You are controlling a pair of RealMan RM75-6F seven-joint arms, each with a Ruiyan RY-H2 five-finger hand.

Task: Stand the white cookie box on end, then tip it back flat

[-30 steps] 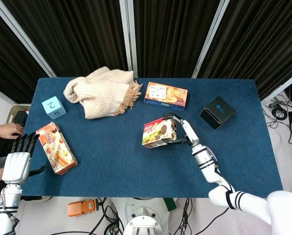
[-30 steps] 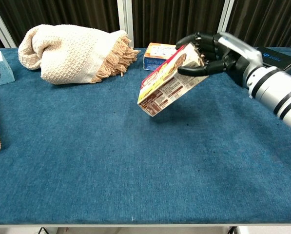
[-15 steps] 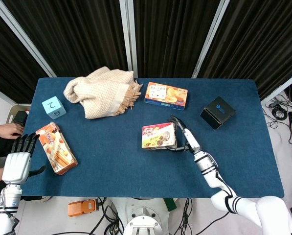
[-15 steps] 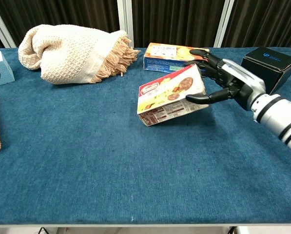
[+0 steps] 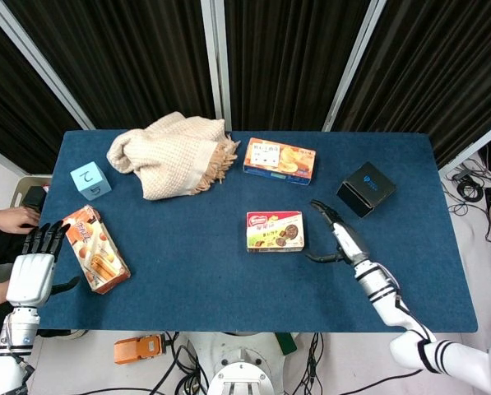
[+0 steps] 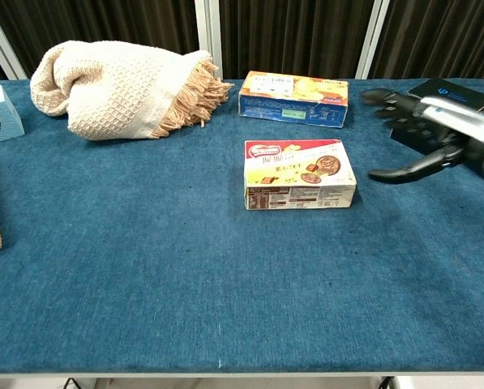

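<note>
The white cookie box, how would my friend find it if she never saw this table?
Start at the big blue table and look just right of its middle, in front of the orange box at the back. The white cookie box lies flat there, alone, with the robot's open right hand close beside it. It is the only box showing chocolate cookies and a red logo on a white top.

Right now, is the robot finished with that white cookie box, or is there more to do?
It looks finished. The white cookie box lies flat on the blue table, its picture face up, nothing propping it. The right hand is open beside the box, not touching it. The left hand hangs open off the table's edge. Whether it stood on end first, the flat box cannot show.
</note>
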